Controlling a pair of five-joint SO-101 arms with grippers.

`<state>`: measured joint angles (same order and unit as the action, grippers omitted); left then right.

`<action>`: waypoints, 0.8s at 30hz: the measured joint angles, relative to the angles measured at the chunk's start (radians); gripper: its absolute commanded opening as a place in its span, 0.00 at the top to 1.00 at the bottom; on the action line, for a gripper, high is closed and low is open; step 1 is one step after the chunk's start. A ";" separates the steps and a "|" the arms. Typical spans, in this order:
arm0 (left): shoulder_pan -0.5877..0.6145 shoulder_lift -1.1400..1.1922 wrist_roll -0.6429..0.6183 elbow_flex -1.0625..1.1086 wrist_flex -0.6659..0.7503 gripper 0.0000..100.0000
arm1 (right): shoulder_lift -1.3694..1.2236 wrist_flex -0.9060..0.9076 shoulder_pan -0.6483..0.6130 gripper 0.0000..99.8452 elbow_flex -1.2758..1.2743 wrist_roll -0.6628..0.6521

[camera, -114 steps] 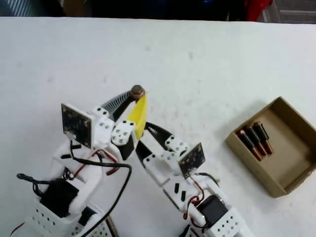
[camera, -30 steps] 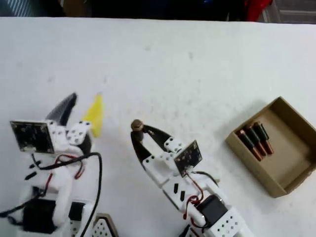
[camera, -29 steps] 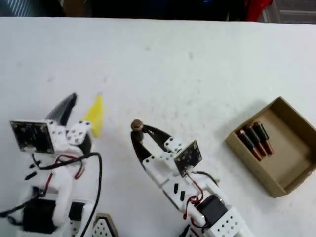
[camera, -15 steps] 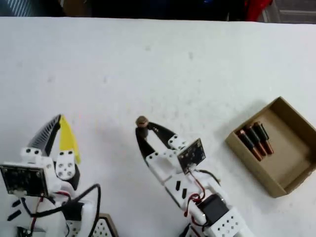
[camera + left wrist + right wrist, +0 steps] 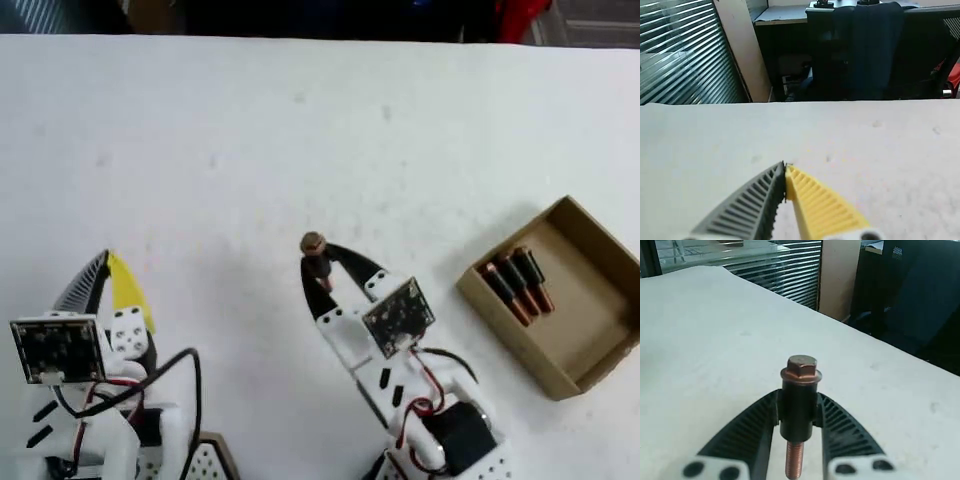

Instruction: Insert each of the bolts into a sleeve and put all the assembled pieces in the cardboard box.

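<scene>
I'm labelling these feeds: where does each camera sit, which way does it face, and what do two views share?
High view: fixed above, looking down on the table; shows both arms, left gripper, right gripper and the cardboard box.
Left wrist view: on the left arm's wrist, looking along its shut gripper across the table.
Right wrist view: on the right arm's wrist, looking along its gripper, shut on a sleeved bolt.
Shared: high and right wrist views both show that sleeved bolt.
</scene>
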<state>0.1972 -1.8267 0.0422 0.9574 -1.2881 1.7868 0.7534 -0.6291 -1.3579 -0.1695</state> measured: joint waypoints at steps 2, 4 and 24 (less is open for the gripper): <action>0.000 0.000 0.000 0.000 -0.021 0.98 | 0.002 0.035 0.000 0.98 0.044 -0.006; 0.000 0.000 0.000 0.000 -0.044 0.98 | 0.002 0.068 0.000 0.98 0.094 -0.009; 0.000 0.000 0.000 -0.041 -0.149 0.98 | 0.003 0.184 0.000 0.98 0.290 -0.095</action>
<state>0.1972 -1.8267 0.0422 0.9160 -1.4369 1.7898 0.9375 -0.6291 -1.0679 -0.2647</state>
